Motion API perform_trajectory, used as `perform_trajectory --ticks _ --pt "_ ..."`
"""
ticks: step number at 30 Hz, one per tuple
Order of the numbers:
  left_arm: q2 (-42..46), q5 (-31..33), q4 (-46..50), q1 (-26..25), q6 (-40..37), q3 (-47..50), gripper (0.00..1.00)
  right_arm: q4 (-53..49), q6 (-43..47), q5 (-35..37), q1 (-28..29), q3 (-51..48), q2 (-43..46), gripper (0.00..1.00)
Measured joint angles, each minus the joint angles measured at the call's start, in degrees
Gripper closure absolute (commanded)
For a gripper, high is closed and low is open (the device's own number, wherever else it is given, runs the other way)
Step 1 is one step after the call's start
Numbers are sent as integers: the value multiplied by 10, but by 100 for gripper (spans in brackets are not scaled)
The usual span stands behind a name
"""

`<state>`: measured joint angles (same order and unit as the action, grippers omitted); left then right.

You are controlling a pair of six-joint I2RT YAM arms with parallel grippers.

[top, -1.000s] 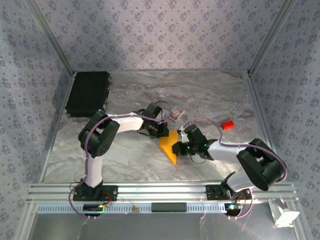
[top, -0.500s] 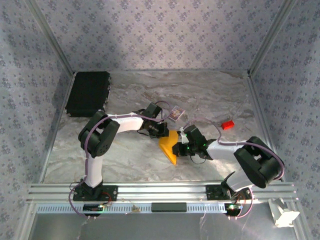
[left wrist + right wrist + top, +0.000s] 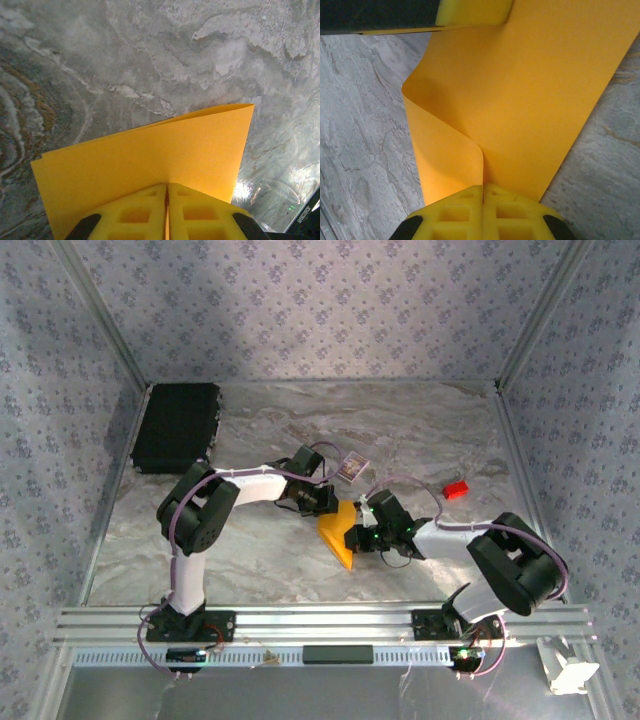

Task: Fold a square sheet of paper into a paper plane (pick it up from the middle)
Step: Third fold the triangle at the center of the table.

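Note:
The orange-yellow square sheet of paper (image 3: 338,532) lies partly folded over between both grippers on the middle of the table. My left gripper (image 3: 336,503) is shut on its far edge; in the left wrist view the sheet (image 3: 150,155) spreads out from between the closed yellow fingers (image 3: 135,212). My right gripper (image 3: 353,537) is shut on the near-right side, where the paper (image 3: 520,100) bends into a soft fold running into the closed fingers (image 3: 512,212). The left gripper's yellow fingertip (image 3: 472,11) shows at the top of the right wrist view.
A small purple-and-white patterned card (image 3: 350,468) lies just behind the left gripper. A tiny red block (image 3: 456,489) sits to the right. A black box (image 3: 177,426) stands at the back left. Marbled tabletop (image 3: 260,560) is bare in front of the paper.
The right arm's elbow shifted slightly left and its wrist turned a little; the paper and the left arm stayed nearly still.

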<state>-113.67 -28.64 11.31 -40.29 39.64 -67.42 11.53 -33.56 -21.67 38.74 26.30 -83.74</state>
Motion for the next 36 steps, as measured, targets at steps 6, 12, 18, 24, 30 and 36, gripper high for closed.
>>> perform_trajectory --ticks 6,12,18,24,30,36 --pt "13 18 -1 -6 1 1 71 5 2 0 0 3 -5 99" --pt "72 61 -2 -6 9 30 67 6 4 -1 -1 6 -10 100" --pt "179 75 -41 -6 45 121 81 7 8 -7 -9 15 -21 100" --pt "225 38 -146 -8 128 231 86 6 10 -7 -10 18 -22 100" --pt "221 14 -227 -30 199 275 90 3 13 -7 -12 20 -23 99" --pt "201 10 -309 -47 256 287 96 3 12 -7 -13 20 -23 99"
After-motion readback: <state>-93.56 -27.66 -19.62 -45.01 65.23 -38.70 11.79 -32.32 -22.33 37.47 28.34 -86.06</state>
